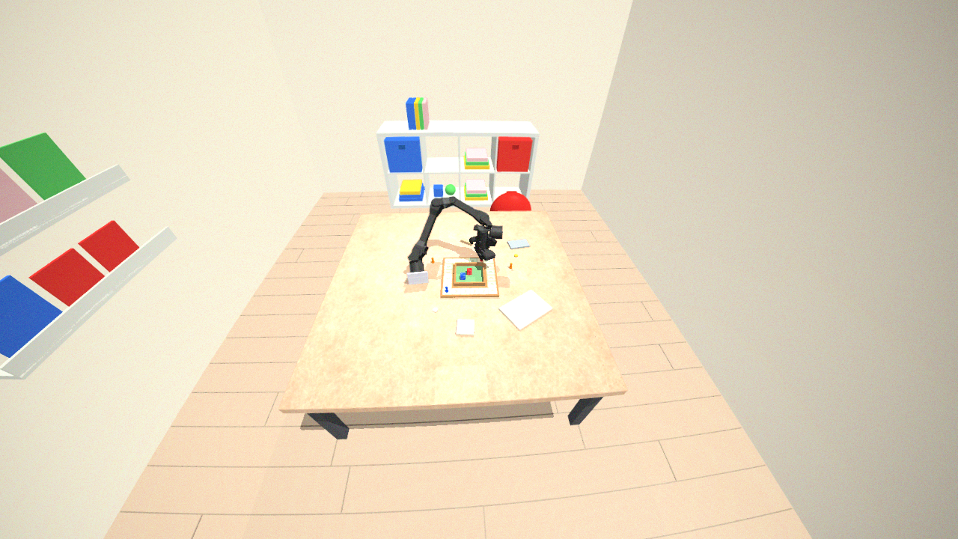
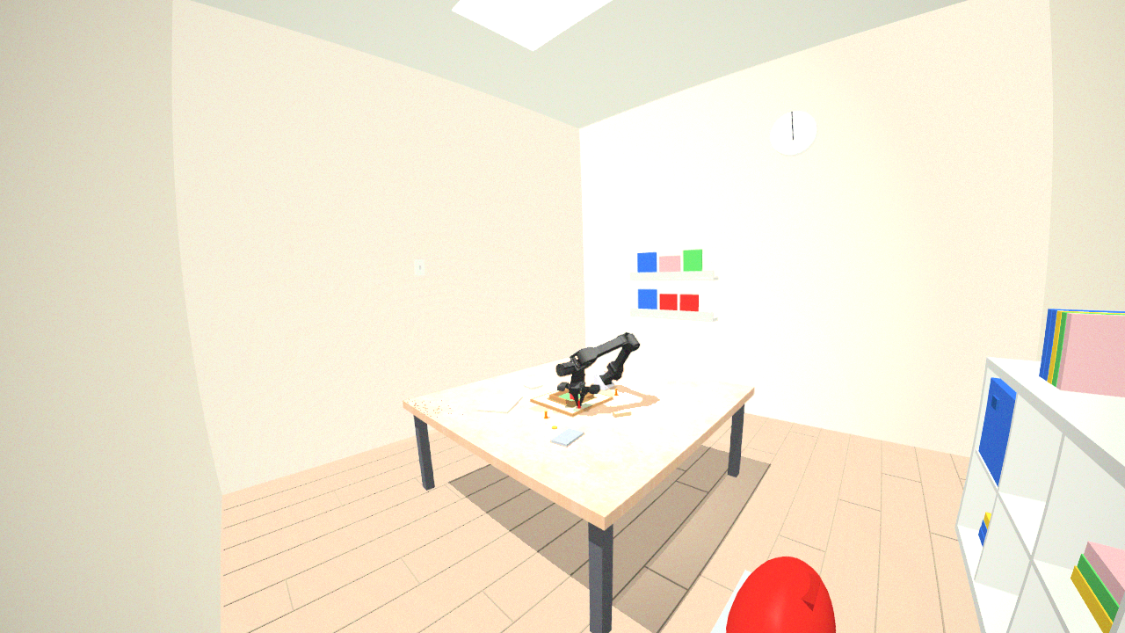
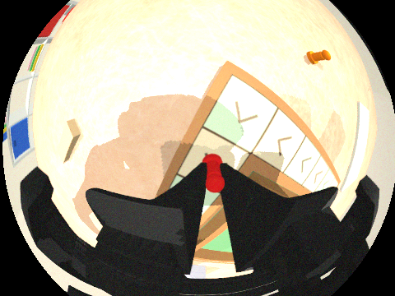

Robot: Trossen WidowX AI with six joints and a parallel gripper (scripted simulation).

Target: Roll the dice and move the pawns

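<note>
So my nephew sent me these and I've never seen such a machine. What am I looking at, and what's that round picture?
It is one black robot arm bolted to a table, playing a board game. One picture looks down from high up, one from across the room, and the round one comes from a camera just behind its claw. On the table lies a game board whose green tray holds a red and a blue die. The claw is shut on the red pawn.

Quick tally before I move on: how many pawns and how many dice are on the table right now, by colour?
Pawns: 4 (red pawn pinched in the gripper, blue pawn, 2 orange pawns)
Dice: 2 (red die, blue die)
Total: 6
</note>
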